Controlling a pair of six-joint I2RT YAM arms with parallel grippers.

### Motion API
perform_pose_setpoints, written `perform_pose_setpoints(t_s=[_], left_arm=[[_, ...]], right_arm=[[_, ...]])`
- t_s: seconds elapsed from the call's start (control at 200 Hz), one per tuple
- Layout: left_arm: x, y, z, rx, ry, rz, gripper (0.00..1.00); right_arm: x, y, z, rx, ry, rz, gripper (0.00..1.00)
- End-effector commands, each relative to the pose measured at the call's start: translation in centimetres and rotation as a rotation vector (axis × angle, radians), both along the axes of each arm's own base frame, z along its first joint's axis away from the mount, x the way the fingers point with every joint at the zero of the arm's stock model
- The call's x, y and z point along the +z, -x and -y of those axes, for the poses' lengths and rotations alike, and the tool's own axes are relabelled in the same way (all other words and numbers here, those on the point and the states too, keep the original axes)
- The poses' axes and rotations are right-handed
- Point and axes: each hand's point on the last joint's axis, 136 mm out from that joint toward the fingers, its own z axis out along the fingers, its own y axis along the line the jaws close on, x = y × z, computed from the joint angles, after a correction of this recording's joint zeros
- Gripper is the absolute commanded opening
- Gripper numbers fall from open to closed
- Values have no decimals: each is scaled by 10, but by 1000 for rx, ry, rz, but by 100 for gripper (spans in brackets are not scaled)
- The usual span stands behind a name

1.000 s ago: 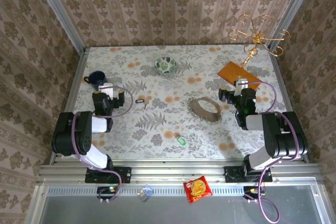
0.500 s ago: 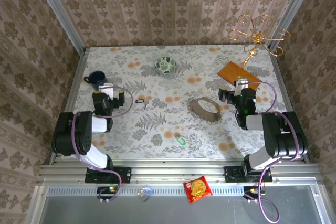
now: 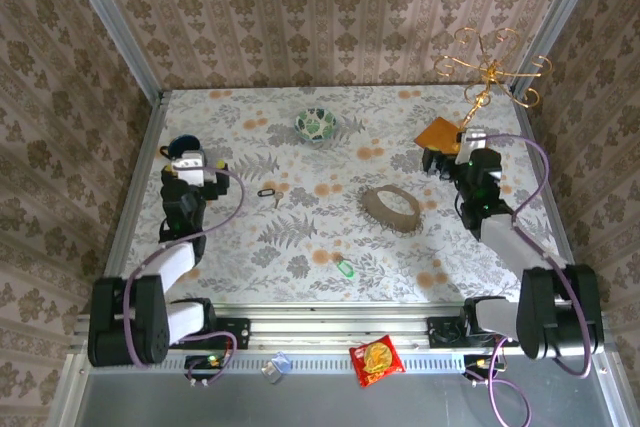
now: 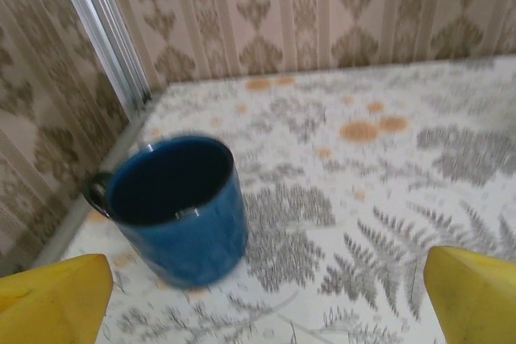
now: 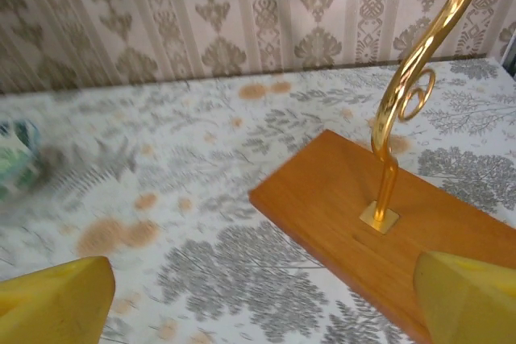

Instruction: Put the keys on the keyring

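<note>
A large brown oval loop lies right of the table's middle. A green-headed key (image 3: pixel 345 269) rests near the front edge. The keyring, a small black loop, and a small silvery key (image 3: pixel 277 201) lie left of centre. My left gripper (image 3: pixel 190 159) (image 4: pixel 264 304) is open at the far left, facing a blue mug (image 4: pixel 173 207); nothing lies between its yellow fingertips (image 4: pixel 48 300). My right gripper (image 3: pixel 465 147) (image 5: pixel 262 304) is open at the right, with nothing between its fingertips (image 5: pixel 472 296).
A wooden base (image 5: pixel 387 223) with a gold stand (image 5: pixel 403 94) (image 3: pixel 490 72) sits just ahead of the right gripper. A patterned bowl (image 3: pixel 316 124) stands at the back centre. The blue mug (image 3: pixel 180 147) is by the left wall. A red packet (image 3: pixel 376 359) lies on the front rail.
Both grippers have risen higher above the table. The keys and keyring have not moved.
</note>
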Motion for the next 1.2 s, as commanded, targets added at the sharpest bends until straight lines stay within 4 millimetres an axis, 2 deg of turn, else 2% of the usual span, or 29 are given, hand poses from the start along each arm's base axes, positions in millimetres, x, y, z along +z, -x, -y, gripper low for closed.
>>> perform_pose_setpoints(t_s=[0.0,0.12,0.19,0.395,0.525,0.545,0.645,0.77,0.92,1.045,1.195], left_arm=[[3,5,3,4,105,-74,98],[7,10,22,-62,244,-116,93],[4,13,34,-75,293,-144,92],[-14,25,106,-221,285,-243,92],[-25,28,151,-298,294,-303,92],[-26,32,166,-333,296,-312,92],[-32,39,206,-414,304,-334,92],[-41,48,246,-478,290,-344,92],[-50,55,280,-526,287,-357,92],[-54,61,305,-572,297,-362,92],[-56,65,321,-602,302,-356,92]], right_arm=[[-20,21,-15,-15,-189,-189,92],[-29,39,-38,8,-279,-330,85],[-42,53,-47,-2,-310,-419,82],[-71,91,-76,19,-303,-626,78],[-90,108,-75,-9,-304,-715,76],[-93,111,-73,-14,-294,-725,76],[-108,122,-64,-34,-267,-780,65],[-117,128,-69,-15,-289,-837,53],[-129,135,-97,60,-413,-918,32],[-137,138,-105,67,-395,-948,31],[-138,135,-110,69,-372,-943,30]])
